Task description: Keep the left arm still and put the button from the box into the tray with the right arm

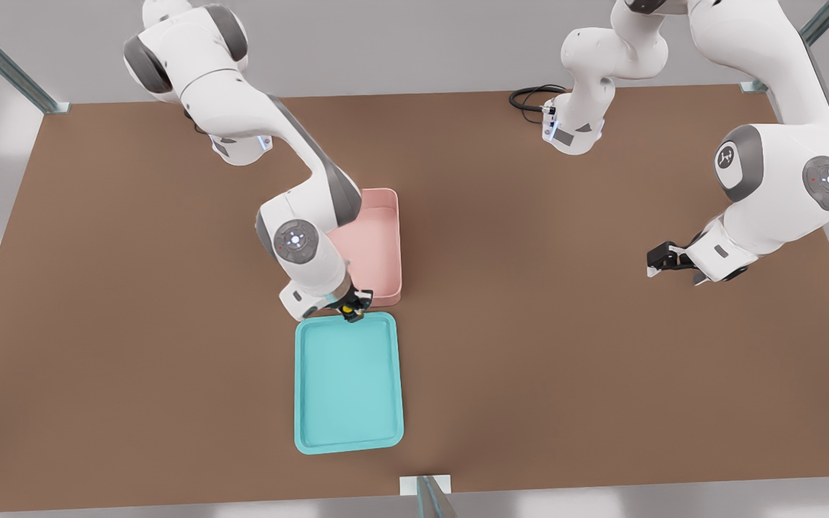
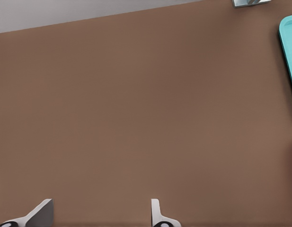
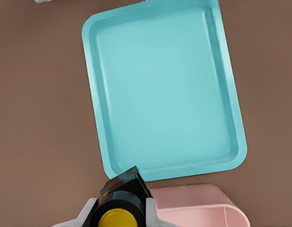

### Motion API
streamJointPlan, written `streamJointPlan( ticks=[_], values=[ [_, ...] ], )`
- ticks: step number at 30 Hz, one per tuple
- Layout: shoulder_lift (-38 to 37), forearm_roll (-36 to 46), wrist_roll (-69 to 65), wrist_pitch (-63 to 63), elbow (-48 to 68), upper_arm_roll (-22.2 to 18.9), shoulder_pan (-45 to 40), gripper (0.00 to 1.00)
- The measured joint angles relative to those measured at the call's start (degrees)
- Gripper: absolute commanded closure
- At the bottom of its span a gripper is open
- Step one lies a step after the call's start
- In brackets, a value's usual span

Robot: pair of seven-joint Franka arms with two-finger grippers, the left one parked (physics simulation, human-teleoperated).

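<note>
Carry leg, button in hand. My gripper sits over the narrow gap between the box and the tray, right at the tray's 12 o'clock rim in the front view. The box lies at 12 o'clock from the tray, the two nearly touching end to end on the brown table.

Jaws: pinching the button. In the right wrist view the yellow top faces the camera and the dark body is clamped between the pale fingers on either side. It is off the box floor and not yet over the tray floor, as far as I can judge.

Tray floor shows bare in both views. Box interior, what I can see past the arm, shows nothing else.

Plan for the step:
- Travel toward 6 o'clock in the front view until the button is well inside the rim, ideally near the tray's middle, not just past the edge.
- Keep height enough to clear the low rim, then descend straight.
- Release only when close to the floor; the part is tiny and blocky, and I expect it to bounce or tip if dropped.
- Hold the pinch firm during travel.
</note>
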Motion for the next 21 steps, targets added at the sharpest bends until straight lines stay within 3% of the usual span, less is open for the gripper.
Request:
streamJointPlan(
  ticks=[4,10,11,14,16,21],
  values=[
    [11.26,-0.77,-2.45,-4.57,14.95,-0.63,-1.01,0.55],
    [19.07,-1.16,-6.5,-1.01,19.0,-3.61,-1.01,0.55],
    [19.96,-1.38,-7.16,-0.05,19.81,-3.9,-0.97,0.5],
    [21.22,-2.13,-8.84,2.83,20.81,-3.99,-0.84,0.1],
    [21.32,-2.47,-9.76,4.28,20.81,-3.79,-0.7,0.0],
    [10.29,-2.6,-11.26,-3.25,20.54,-4.08,-2.41,0.0]
  ],
)
